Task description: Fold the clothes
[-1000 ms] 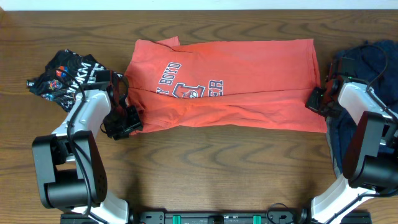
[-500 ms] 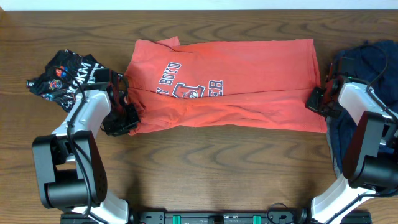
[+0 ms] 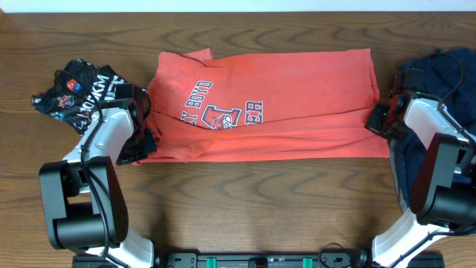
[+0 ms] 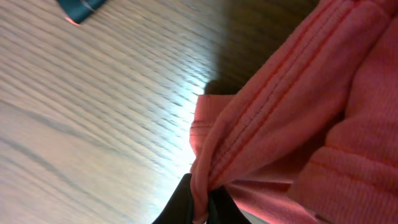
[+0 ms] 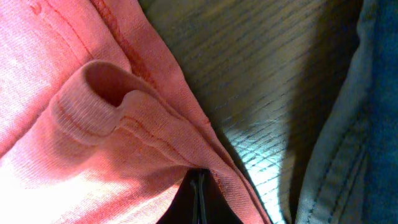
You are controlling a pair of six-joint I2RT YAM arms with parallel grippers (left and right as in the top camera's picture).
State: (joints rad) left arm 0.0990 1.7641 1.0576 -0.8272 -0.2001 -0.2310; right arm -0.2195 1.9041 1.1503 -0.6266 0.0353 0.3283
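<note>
You have the red shirt [image 3: 297,82] lying flat across the middle of the table [image 3: 260,208], nearer the far edge than the near one. Its long side runs left to right, and its navy-and-white lettering [image 3: 221,113] sits on the left half. Your left gripper [image 3: 141,146] is at the shirt's near left corner; the left wrist view shows its dark fingertips clenched on a bunched, stitched hem of red cloth lifted just off the wood. Your right gripper [image 3: 378,119] is at the shirt's right edge, pinched tight on a rolled red hem in the right wrist view. A crumpled black printed shirt [image 3: 78,93] lies by the far left corner. The navy clothes [image 3: 446,71] are heaped along the right edge, just beside the right arm.
</note>
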